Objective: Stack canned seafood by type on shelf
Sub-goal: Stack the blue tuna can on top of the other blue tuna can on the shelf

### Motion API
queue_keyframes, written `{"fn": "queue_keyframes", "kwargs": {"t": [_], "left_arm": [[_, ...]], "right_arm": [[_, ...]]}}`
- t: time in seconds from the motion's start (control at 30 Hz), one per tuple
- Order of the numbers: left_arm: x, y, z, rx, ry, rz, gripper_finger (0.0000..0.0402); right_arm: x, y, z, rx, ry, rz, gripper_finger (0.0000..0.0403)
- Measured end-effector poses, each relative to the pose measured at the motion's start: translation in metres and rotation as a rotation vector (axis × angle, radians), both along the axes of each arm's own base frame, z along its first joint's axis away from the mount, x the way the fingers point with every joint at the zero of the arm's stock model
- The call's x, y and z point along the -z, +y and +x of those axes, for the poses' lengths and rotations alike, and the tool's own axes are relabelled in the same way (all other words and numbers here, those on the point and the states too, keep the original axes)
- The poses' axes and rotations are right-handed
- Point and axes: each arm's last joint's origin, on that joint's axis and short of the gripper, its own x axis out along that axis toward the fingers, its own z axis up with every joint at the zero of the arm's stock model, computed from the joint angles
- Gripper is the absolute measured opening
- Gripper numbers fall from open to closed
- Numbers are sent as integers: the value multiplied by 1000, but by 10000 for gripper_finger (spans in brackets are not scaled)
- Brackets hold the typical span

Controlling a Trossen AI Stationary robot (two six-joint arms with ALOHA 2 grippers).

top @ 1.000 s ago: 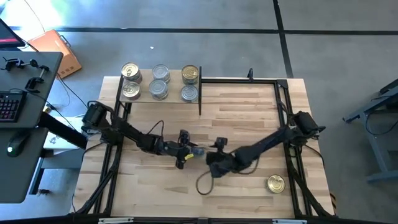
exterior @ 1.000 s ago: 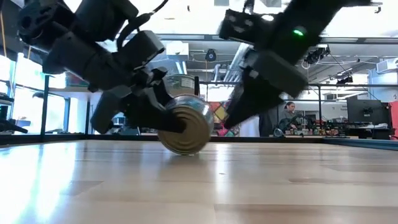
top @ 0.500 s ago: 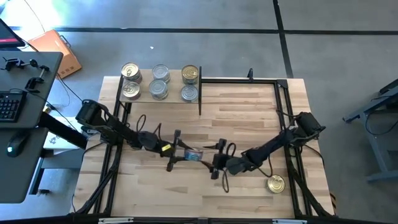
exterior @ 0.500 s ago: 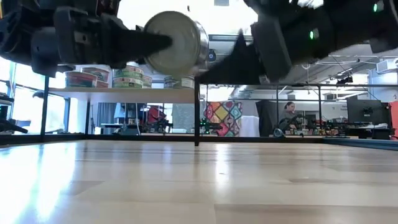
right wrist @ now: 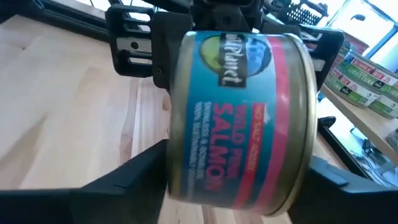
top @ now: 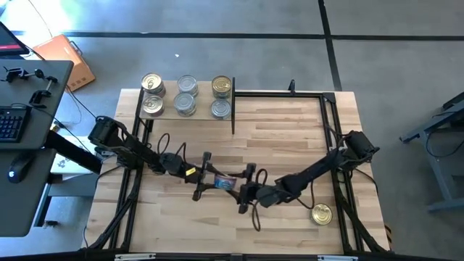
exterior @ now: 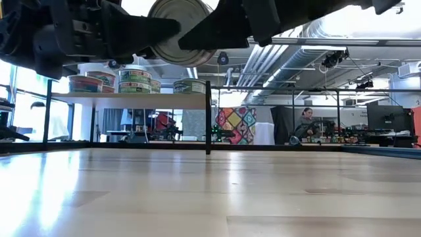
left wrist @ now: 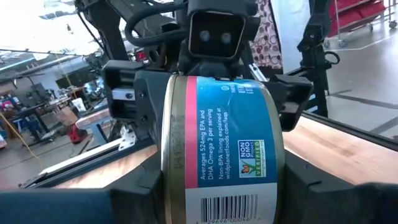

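Midair, salmon tin [top: 225,181] between both arms' fingers.

The big wooden worktop [top: 290,138] has one gold-topped tin [top: 322,214] sitting near its right front corner. At the back left stands the small shelf [top: 199,107]. Six tins [top: 186,96] sit on it in three pairs, the back tins gold, silver, gold.

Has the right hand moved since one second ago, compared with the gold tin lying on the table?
Yes. In the high view the right hand has gone left, away from the lone gold tin, and now meets the salmon tin held by the left hand.
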Motion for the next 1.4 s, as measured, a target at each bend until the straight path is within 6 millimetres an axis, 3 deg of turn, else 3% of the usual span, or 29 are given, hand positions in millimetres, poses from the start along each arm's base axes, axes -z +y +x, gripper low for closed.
{"fn": "queue_keyframes", "kwargs": {"t": [0.2,0.4,0.6,0.83,0.97,1.1,1.4], "left_arm": [[2,0,0,1,12,15,174],[3,1,0,-41,65,-2,275],[-7,3,0,-147,58,50,301],[-14,-10,34,-266,353,253,304],[-27,-11,48,-349,510,265,304],[-35,-12,54,-328,557,263,297],[-40,-14,57,-232,581,248,205]], "right_arm": [[-5,4,4,22,63,43,175],[0,2,1,76,235,67,171],[8,-12,-1,154,337,173,171],[7,-27,7,126,358,220,177],[7,-33,9,143,358,222,178],[8,-35,10,136,365,229,179],[8,-35,10,122,373,236,180]]}}
